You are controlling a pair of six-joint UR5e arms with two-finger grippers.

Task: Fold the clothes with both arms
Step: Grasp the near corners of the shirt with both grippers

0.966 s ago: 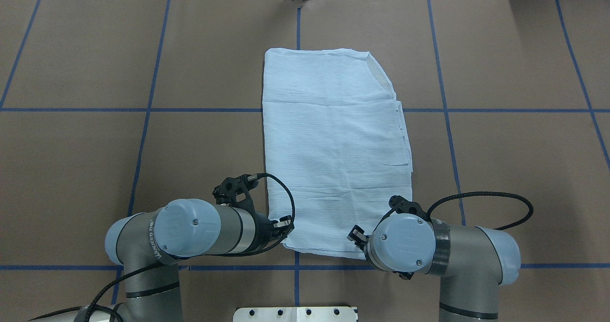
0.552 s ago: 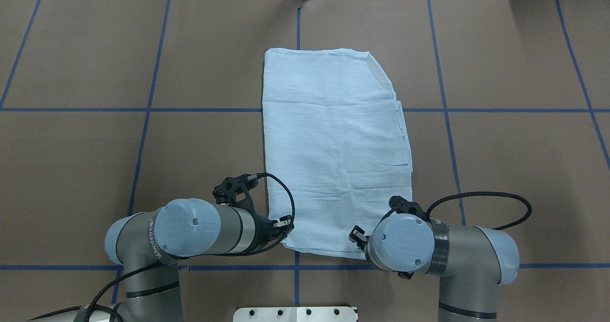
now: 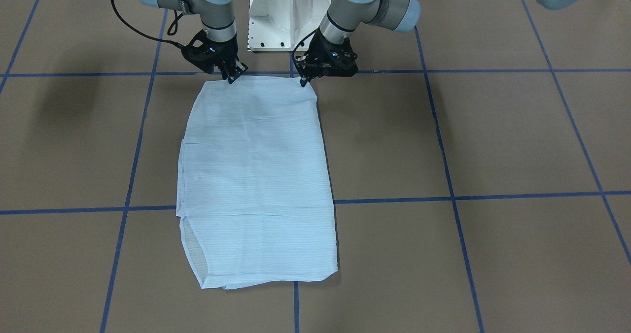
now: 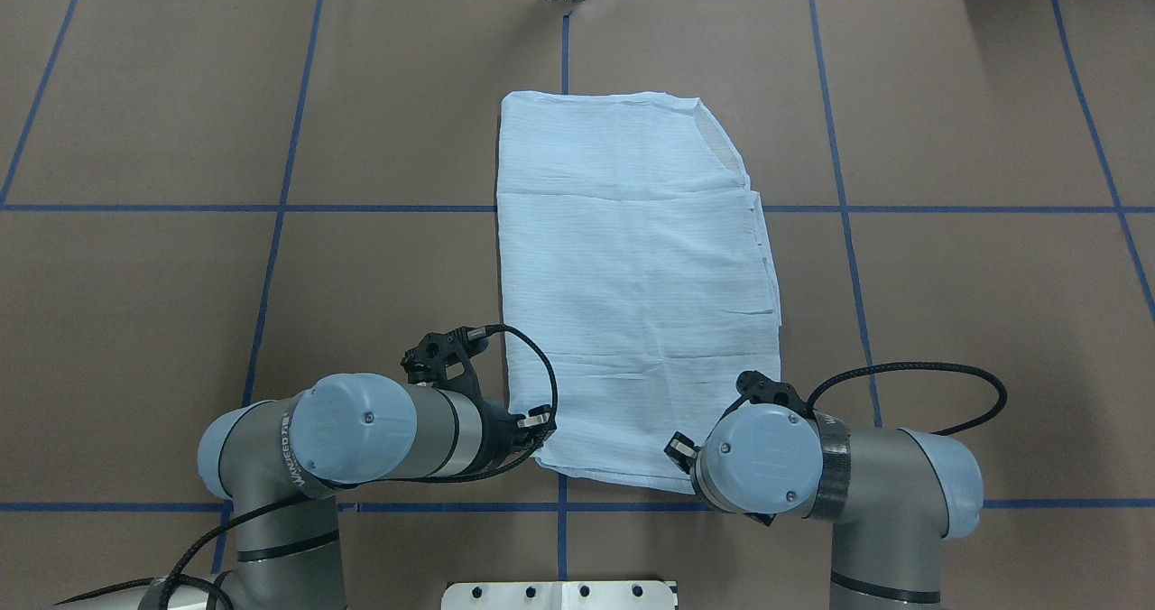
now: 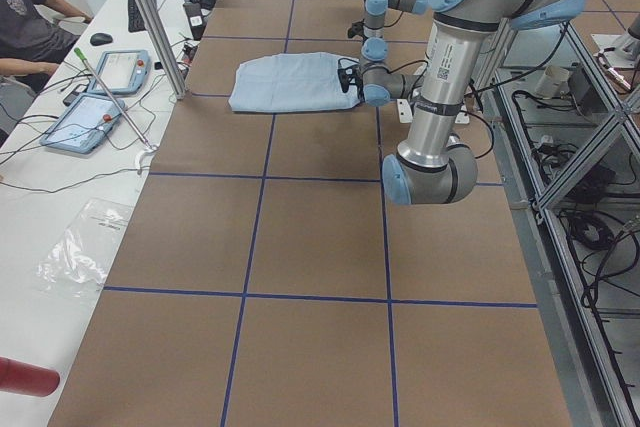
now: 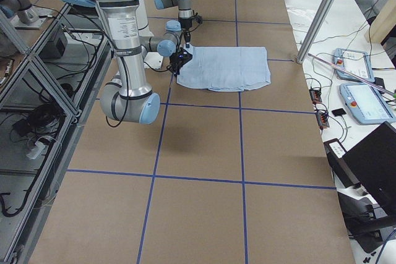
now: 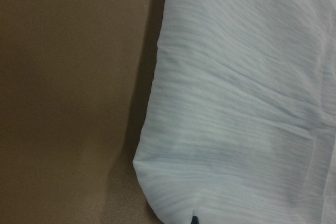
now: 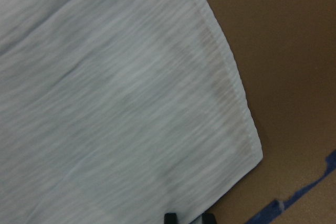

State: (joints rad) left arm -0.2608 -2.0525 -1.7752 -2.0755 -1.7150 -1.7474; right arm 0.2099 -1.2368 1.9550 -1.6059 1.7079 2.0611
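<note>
Here the folded shirt (image 3: 256, 175) is spread mid-frame on the table (image 3: 493, 141). Its upper corners are met by both grippers — left (image 3: 303, 81), right (image 3: 231, 78). The left jaws are shut; whether the right ones are closing cannot be told.

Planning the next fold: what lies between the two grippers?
In the front-facing view, only the upper hem of the light blue striped shirt runs between the left gripper and right gripper.

Both grey-silver jointed arms with pale blue caps bend low and forward, wrists angled downward. The black left gripper (image 3: 304, 80) has fingers drawn together at their tips, the black right gripper's a little apart.
</note>
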